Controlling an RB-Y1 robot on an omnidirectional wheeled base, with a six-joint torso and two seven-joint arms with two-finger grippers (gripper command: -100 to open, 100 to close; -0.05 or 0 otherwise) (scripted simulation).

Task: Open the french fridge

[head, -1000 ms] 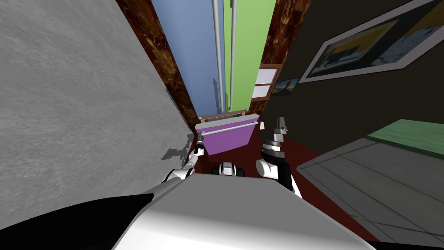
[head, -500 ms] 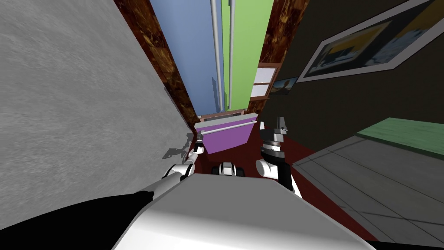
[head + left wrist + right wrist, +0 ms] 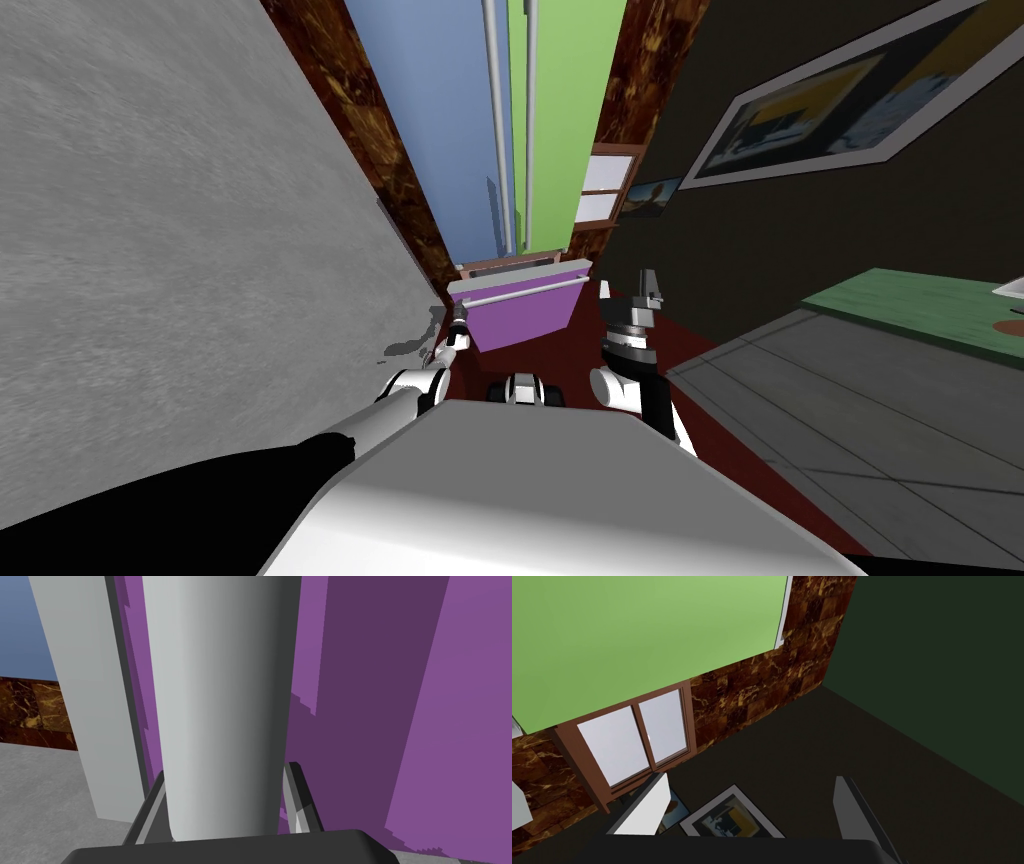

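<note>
Left wrist view: left claw (image 3: 227, 773) closed on a thick grey bar handle (image 3: 220, 686), one finger pressed to each side, bar seated deep against the claw's body. Purple drawer front (image 3: 360, 701) sits just behind the bar. Head view puts this grip at the bar's left end, with the drawer lowest on the fridge. Above the claw rise the blue door (image 3: 440, 120) and green door (image 3: 570, 100), their long upright handles (image 3: 492, 120) side by side at the seam.

Handling, my estimate: bar rigid and smooth, likely slippery. Drawer probably weighty, running on straight slides. An end grip may skew it; a hold nearer mid-bar would pull truer. Draw straight back, no twist.

Surroundings: grey wall (image 3: 180, 250) close on the claw's outer side, so little elbow room. Marble-patterned surround (image 3: 340, 100) flanks the doors. Right claw (image 3: 751, 777), fingers wide apart and empty, is raised beyond the bar's far end, seemingly out of the drawer's path. Green-topped counter (image 3: 920, 305) lies well off past it.
</note>
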